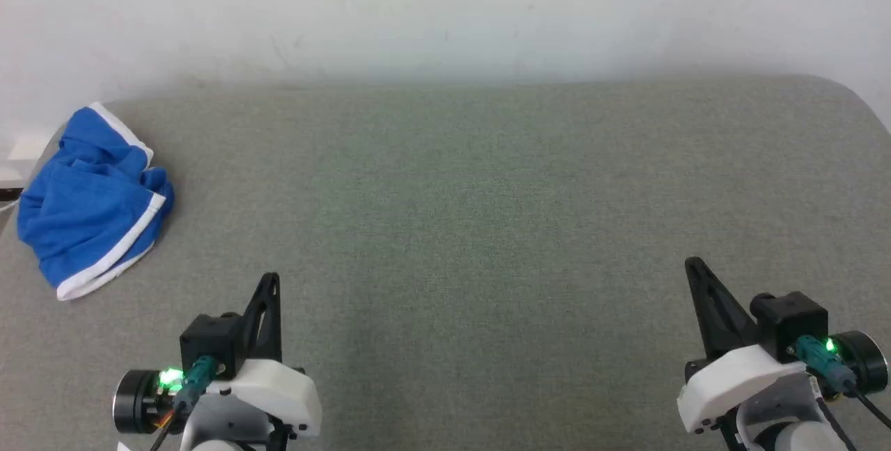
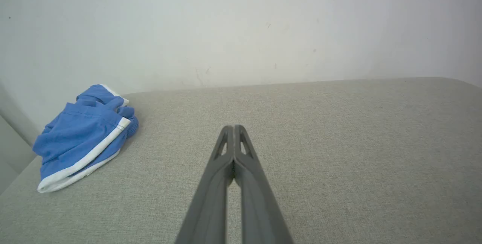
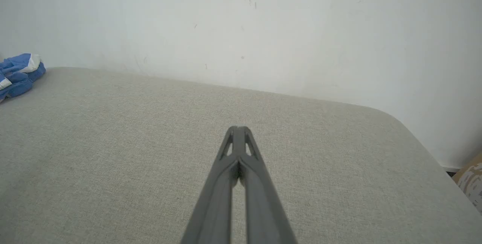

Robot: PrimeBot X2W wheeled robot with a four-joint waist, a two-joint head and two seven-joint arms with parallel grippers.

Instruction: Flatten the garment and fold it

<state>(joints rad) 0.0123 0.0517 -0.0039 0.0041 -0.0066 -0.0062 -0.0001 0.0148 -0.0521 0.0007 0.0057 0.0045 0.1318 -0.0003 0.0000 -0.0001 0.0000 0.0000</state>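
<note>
Left gripper (image 1: 271, 278) and right gripper (image 1: 691, 264) hang closed over grey fabric surface (image 1: 445, 214); garment (image 1: 90, 200) crumpled by white wall (image 1: 445, 5).

The left claw (image 1: 271, 281), two long dark plastic fingers on a white housing, sits at the lower left of the head view, pointing up and leaning slightly right. In its wrist view the fingers (image 2: 214, 183) are pressed together at the tips, with only a thin slot between them nearer the base and nothing held. A green light glows on the black cylindrical wrist (image 1: 138, 392) beside the housing. The right claw (image 1: 694, 268), with the same dark fingers and white housing, sits at the lower right, leaning slightly left. Its tips meet too, empty. A green light shows on its black wrist module (image 1: 862, 362). The claws are well apart and level.
</note>
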